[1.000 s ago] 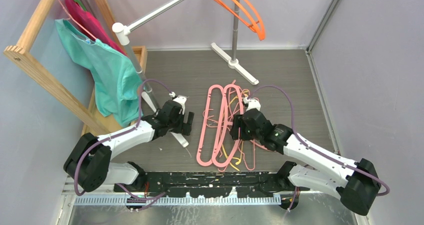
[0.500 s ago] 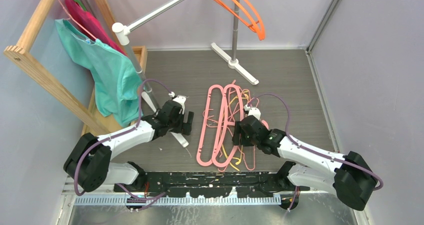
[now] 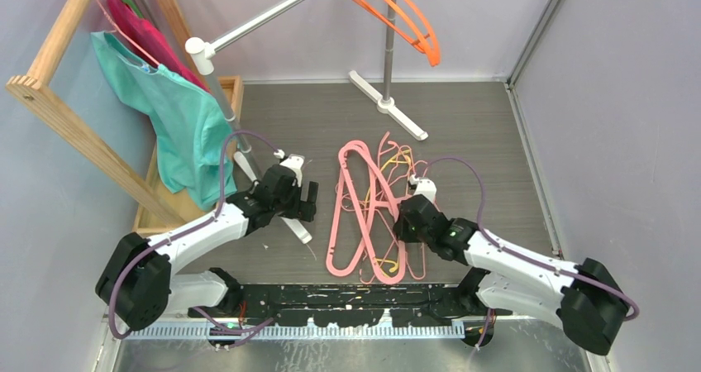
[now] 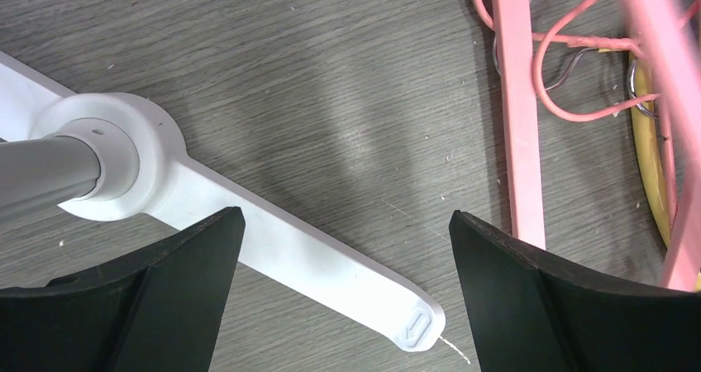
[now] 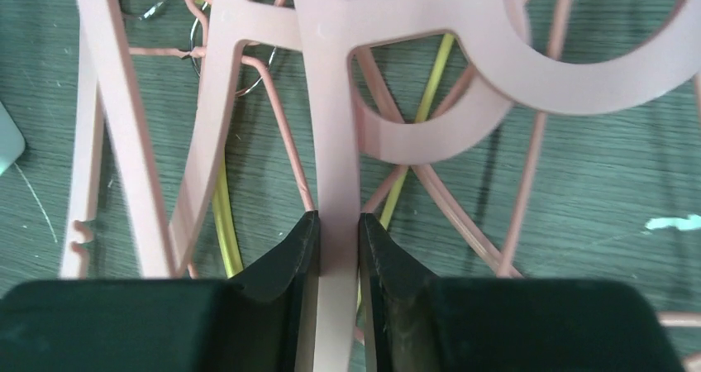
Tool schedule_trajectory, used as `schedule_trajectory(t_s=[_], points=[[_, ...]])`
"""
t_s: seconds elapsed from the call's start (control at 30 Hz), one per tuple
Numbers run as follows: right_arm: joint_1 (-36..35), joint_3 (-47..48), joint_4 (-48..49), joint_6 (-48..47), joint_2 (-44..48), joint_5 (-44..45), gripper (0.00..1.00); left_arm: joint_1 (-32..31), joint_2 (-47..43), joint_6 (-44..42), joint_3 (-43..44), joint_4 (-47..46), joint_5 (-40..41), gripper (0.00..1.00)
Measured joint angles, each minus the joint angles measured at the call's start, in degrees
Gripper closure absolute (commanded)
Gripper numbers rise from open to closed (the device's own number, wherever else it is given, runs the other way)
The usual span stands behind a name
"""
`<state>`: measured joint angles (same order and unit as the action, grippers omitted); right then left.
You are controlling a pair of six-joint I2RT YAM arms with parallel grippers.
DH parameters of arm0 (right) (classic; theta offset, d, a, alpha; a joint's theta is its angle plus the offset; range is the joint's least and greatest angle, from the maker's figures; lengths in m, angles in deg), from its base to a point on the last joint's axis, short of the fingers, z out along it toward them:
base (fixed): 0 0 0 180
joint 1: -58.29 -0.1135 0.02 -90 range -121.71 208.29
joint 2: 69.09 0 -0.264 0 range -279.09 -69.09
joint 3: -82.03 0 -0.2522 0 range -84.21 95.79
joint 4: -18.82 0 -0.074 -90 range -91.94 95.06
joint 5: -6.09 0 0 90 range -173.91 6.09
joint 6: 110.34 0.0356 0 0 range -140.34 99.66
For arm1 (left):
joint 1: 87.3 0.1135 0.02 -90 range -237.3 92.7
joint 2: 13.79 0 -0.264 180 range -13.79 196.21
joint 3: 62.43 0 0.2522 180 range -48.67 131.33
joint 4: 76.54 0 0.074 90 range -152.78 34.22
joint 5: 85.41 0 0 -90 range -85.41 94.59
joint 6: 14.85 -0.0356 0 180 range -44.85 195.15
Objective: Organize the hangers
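- The right arm lies low, reaching from its base at 5 o'clock toward the middle of the tabletop (image 3: 479, 140). Its right pincer (image 3: 407, 223) sits at the 3 o'clock edge of the heap of hangers (image 3: 368, 211).
- That pincer is clamped tight on a thick pink hanger (image 3: 383, 213), which crosses a second thick pink hanger (image 3: 337, 223).
- The left arm reaches in from 7 o'clock. The left pincer (image 3: 307, 202) hangs at 9 o'clock of the heap, spread wide with nothing in it.
- Only the right wrist view shows the grip close up: both fingers press on the hanger's straight bar, with a thin yellow hanger (image 5: 221, 223) and thin pink ones underneath.
- The left wrist view shows the rack's white foot (image 4: 289, 248) lying below the open jaws.
- Orange hangers (image 3: 431, 51) hang on the rail (image 3: 273, 12) at 12 o'clock.
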<state>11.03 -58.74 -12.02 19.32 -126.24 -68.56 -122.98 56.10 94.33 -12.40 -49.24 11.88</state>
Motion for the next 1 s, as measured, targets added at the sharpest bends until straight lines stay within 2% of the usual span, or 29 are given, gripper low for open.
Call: schedule_trajectory(t_s=[0.2, 0.5, 0.63, 0.77, 1.0], points=[[-0.1, 2.0, -8.0, -0.3, 8.8, 2.1, 0.98, 0.0, -1.8, 0.1, 0.1, 1.6, 0.0, 0.02], [-4.7, 17.5, -18.6, -3.4, 11.0, 5.0, 0.99, 0.0, -3.1, 0.1, 0.1, 1.7, 0.1, 0.02], [-9.9, 24.6, -20.4, -5.9, 6.3, 9.6, 0.99, 0.0, -3.1, 0.6, 0.0, 1.7, 0.0, 0.02], [-14.8, 34.7, -20.6, -10.6, -3.3, 15.3, 0.99, 0.0, -3.0, 1.0, 0.0, 1.6, -0.1, 0.02], [-16.5, 47.2, -19.4, -18.9, -13.3, 26.3, 0.99, 0.0, -3.1, 1.0, -0.4, 1.4, -0.5, 0.02]])
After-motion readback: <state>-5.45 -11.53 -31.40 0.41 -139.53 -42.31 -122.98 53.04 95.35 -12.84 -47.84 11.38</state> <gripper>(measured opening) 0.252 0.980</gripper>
